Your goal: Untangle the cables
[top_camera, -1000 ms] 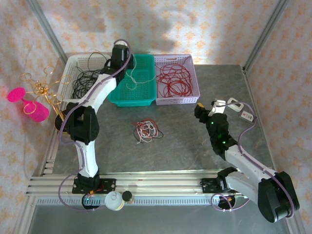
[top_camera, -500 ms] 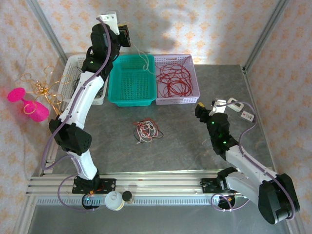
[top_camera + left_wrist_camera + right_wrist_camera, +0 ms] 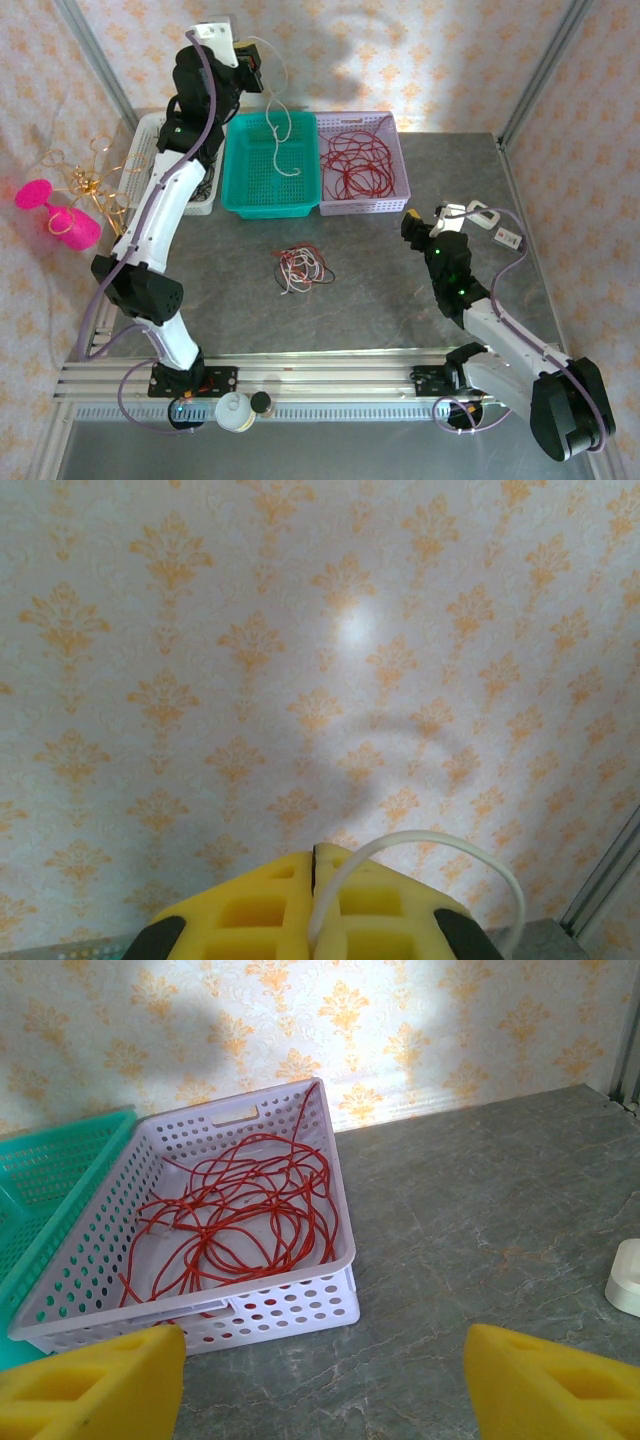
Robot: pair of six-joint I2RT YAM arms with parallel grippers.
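Left wrist view: the pads of the left gripper (image 3: 314,868) were cut off by the bottom edge. The white cable (image 3: 440,845) pinched between them ran out of frame at the bottom, so its far end was not seen.

Top view: the white basket (image 3: 150,125) was mostly hidden behind the left arm and its contents could not be told. In the tangle of cables (image 3: 303,267) at table centre, the strands were too small to trace singly.

Right wrist view: the right gripper (image 3: 322,1355) had its fingers (image 3: 100,1385) cropped by the bottom edge. The green basket (image 3: 40,1175) was cut by the left edge. A white object (image 3: 628,1278) was cut by the right edge and could not be identified.
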